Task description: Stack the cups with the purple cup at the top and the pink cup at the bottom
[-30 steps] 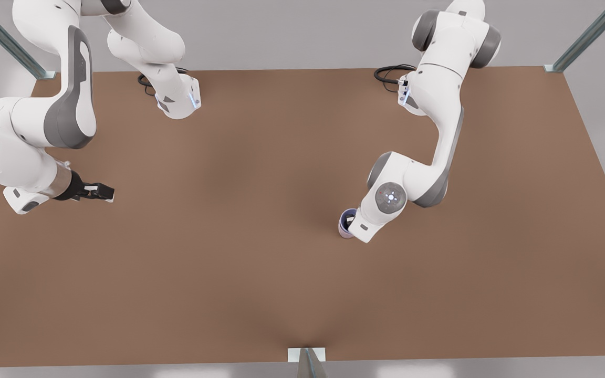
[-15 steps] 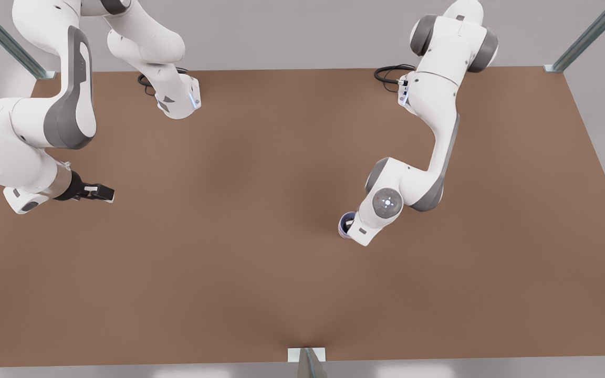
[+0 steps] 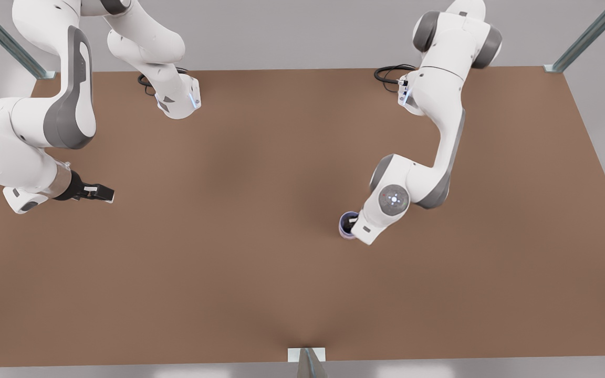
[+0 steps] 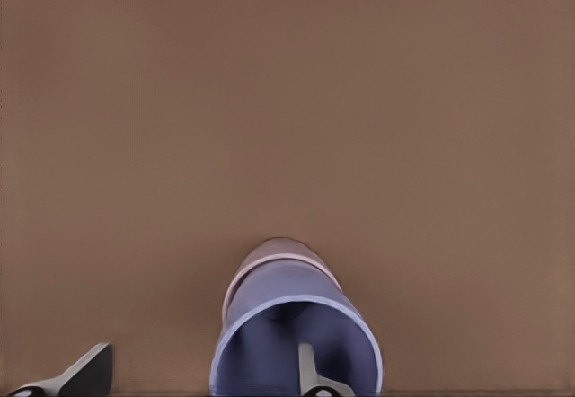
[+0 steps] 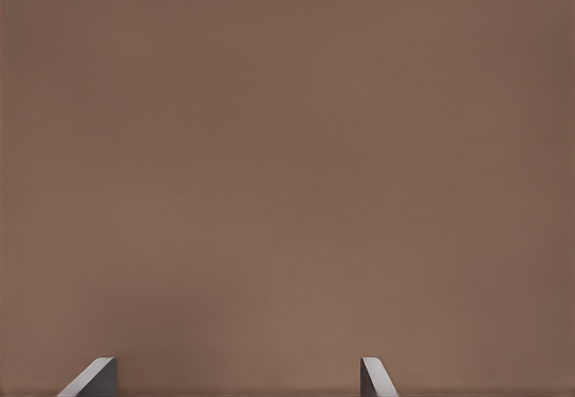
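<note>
1. The purple cup (image 4: 296, 325) sits nested in the pink cup (image 4: 269, 255), whose rim shows as a pale band around it in the left wrist view; the stack stands upright on the brown table (image 3: 260, 273), towards the front view's right of centre

2. The left gripper (image 4: 198, 374) is spread wide across the purple cup's wall: one finger (image 4: 308, 370) reaches down inside the cup and the other finger (image 4: 76, 374) stands well clear outside it, so neither pad looks to be pressing on the wall

3. Likely trouble: the inner finger is close to the cup's wall. If the arm leaves sideways or at a slant rather than straight up, I judge it could catch the rim and tip or drag both cups

4. If the purple cup is not fully seated, a brush on the way out might lift it out of the pink one

5. The right gripper (image 3: 104, 193) waits near the table edge on the front view's left, well apart from the stack, fingers spread wide and holding nothing, over bare table
</note>
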### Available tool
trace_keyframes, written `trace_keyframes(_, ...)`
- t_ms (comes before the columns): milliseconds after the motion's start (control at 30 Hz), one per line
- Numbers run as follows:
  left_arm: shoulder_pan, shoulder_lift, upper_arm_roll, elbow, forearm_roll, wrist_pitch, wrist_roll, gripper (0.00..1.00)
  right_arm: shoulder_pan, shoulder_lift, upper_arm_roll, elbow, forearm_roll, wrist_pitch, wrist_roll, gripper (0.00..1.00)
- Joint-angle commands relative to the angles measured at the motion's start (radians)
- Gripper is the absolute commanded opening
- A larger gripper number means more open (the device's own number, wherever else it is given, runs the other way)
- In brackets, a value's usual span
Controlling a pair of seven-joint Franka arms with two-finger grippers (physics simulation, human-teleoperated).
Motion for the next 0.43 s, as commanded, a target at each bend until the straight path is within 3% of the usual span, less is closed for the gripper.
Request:
trace_keyframes(0, 0.001, -0.015, 0.000, 0.008, 0.006, -0.051, 0.019, 1.00, 0.000, -0.001, 0.000, 0.000, 0.000, 0.000, 0.008, 1.00)
trace_keyframes(67, 0.001, -0.047, 0.011, 0.048, 0.007, -0.142, 0.024, 1.00, 0.000, -0.001, 0.000, 0.000, 0.000, 0.000, 0.008, 1.00)
trace_keyframes(100, 0.003, -0.056, 0.044, 0.152, 0.016, -0.301, 0.033, 1.00, 0.000, -0.001, 0.000, 0.000, 0.000, 0.000, 0.008, 1.00)
trace_keyframes(200, 0.067, -0.158, 0.175, 0.186, 0.020, -0.440, 0.377, 1.00, 0.000, -0.001, 0.000, 0.000, 0.002, 0.000, 0.008, 1.00)
trace_keyframes(233, 0.069, -0.219, 0.170, 0.148, 0.039, -0.452, 0.380, 1.00, 0.000, -0.001, 0.000, 0.000, 0.002, 0.000, 0.008, 1.00)
trace_keyframes(267, 0.189, -0.303, 0.052, 0.047, 0.055, -0.427, 0.383, 1.00, 0.000, -0.001, 0.000, 0.000, 0.002, 0.000, 0.008, 1.00)
trace_keyframes(300, 0.240, -0.342, 0.009, 0.019, 0.067, -0.421, 0.385, 1.00, 0.000, -0.001, 0.000, 0.000, 0.000, 0.000, 0.008, 1.00)
trace_keyframes(333, 0.251, -0.408, 0.009, -0.065, 0.056, -0.334, 0.382, 1.00, 0.000, -0.001, 0.000, 0.000, 0.000, 0.000, 0.008, 1.00)
trace_keyframes(400, 0.240, -0.348, 0.009, -0.006, 0.067, -0.393, 0.381, 1.00, 0.000, 0.001, 0.000, 0.000, 0.002, 0.000, 0.008, 1.00)
